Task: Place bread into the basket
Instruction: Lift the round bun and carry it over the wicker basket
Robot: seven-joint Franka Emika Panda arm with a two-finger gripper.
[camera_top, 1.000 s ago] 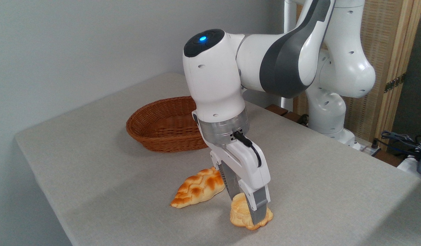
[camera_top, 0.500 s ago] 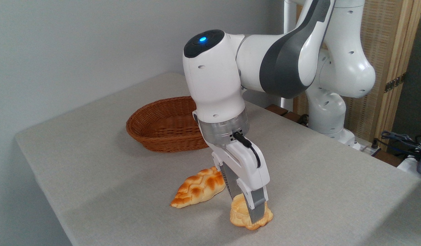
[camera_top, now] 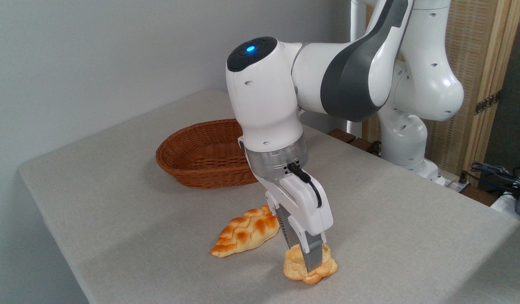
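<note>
The bread (camera_top: 328, 266), a small pale golden bun with a lumpy edge, lies on the grey table near its front edge. My gripper (camera_top: 304, 258) points down onto it, with its jaws closed in against the bun's sides; the near finger covers the bun's middle. The bun still rests on the table. The basket (camera_top: 171, 162), an oval reddish-brown wicker one, stands further back to the left, and nothing shows inside it. The arm's wrist hides its right end.
A long braided orange-brown loaf (camera_top: 245, 232) lies just left of the gripper, its right end close to the far finger. The table's left edge (camera_top: 44, 211) drops off. The robot base (camera_top: 405, 147) and cables (camera_top: 496, 173) stand at the back right.
The fingers have drawn together on the bun, the near one shifting left. The bun and the arm stayed in place.
</note>
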